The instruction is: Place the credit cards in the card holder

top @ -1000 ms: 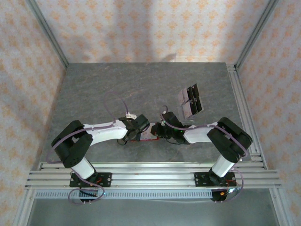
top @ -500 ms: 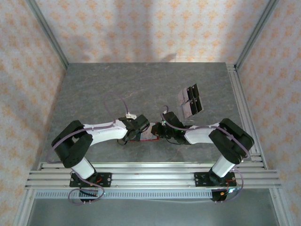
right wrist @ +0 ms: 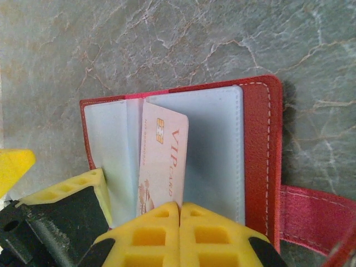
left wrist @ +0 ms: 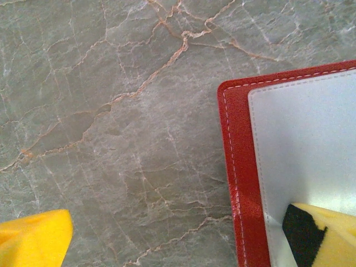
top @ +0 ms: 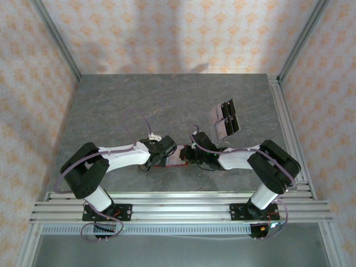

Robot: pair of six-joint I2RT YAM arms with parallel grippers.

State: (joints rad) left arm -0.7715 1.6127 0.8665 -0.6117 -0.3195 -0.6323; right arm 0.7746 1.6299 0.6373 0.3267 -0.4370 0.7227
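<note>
The card holder (right wrist: 256, 144) lies open on the table, red with a pale lining, and shows as a red patch (top: 164, 162) between the two wrists. My right gripper (right wrist: 179, 207) is shut on a pale pink credit card (right wrist: 164, 161) marked VIP, whose far end stands in the holder's middle pocket. My left gripper (left wrist: 178, 222) is open. One of its fingers (left wrist: 320, 236) rests on the lining near the holder's corner (left wrist: 236, 167), and its other finger is over bare table. More credit cards (top: 225, 119) lie in a group at the back right.
The grey marbled table top (top: 139, 105) stretches behind and to the left of the arms. Aluminium rails (top: 178, 203) run along the near edge and the right side. The holder's snap tab (right wrist: 317, 214) sticks out to the right.
Almost nothing: the right arm's elbow has shifted very slightly outward. Both grippers stay at the holder, the card still gripped.
</note>
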